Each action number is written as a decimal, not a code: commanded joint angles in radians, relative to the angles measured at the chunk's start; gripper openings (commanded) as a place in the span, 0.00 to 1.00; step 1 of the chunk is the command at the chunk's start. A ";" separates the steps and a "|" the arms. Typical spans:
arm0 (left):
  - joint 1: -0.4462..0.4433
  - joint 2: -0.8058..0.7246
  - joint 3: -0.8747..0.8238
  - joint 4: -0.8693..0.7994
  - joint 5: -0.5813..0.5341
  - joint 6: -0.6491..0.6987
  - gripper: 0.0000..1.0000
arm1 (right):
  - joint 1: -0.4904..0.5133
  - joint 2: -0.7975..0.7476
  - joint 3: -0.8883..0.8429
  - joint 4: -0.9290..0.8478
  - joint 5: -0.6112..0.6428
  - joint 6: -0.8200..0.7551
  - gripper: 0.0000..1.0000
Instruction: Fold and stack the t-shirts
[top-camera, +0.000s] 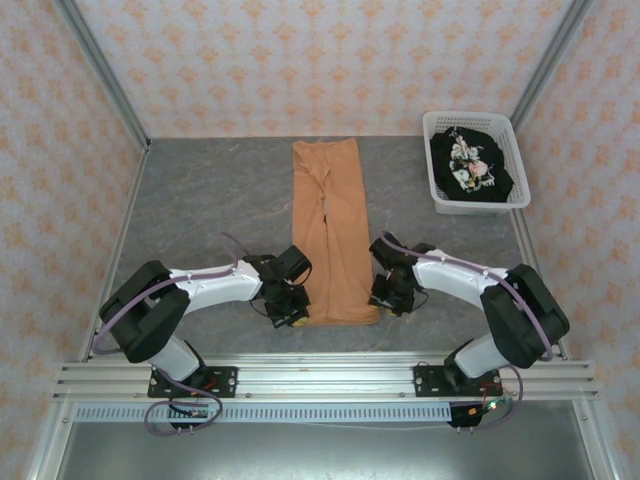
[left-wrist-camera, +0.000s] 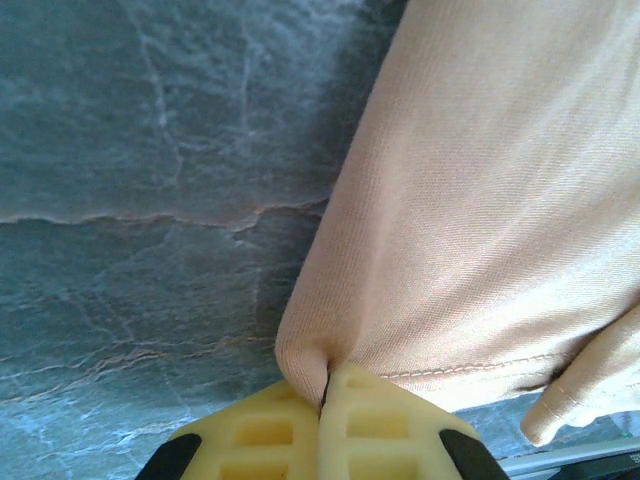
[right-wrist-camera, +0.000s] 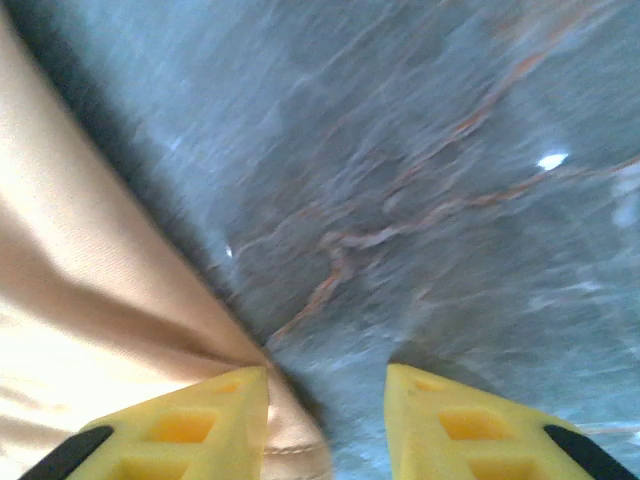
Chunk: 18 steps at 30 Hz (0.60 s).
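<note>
at the near hem, left claw (left-wrist-camera: 325, 388) pinches the orange t-shirt (top-camera: 328, 225); right claw (right-wrist-camera: 325, 378) gapes at its edge.

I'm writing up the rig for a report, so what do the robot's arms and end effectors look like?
Both the left arm and right arm have white link shells with bulky black joint housings, and a thin purple cable loops along each. The left end effector and right end effector carry yellow wedge-shaped fingers with rectangular recesses and black backing.
</note>
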 joint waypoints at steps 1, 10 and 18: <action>-0.008 -0.008 -0.014 -0.081 -0.026 0.023 0.00 | 0.052 -0.029 -0.009 -0.016 -0.090 0.060 0.38; -0.008 -0.004 -0.020 -0.076 -0.023 0.031 0.00 | 0.067 -0.048 -0.020 -0.061 -0.054 0.047 0.40; -0.008 0.001 -0.017 -0.079 -0.024 0.038 0.00 | 0.067 0.041 0.011 -0.033 -0.039 0.031 0.30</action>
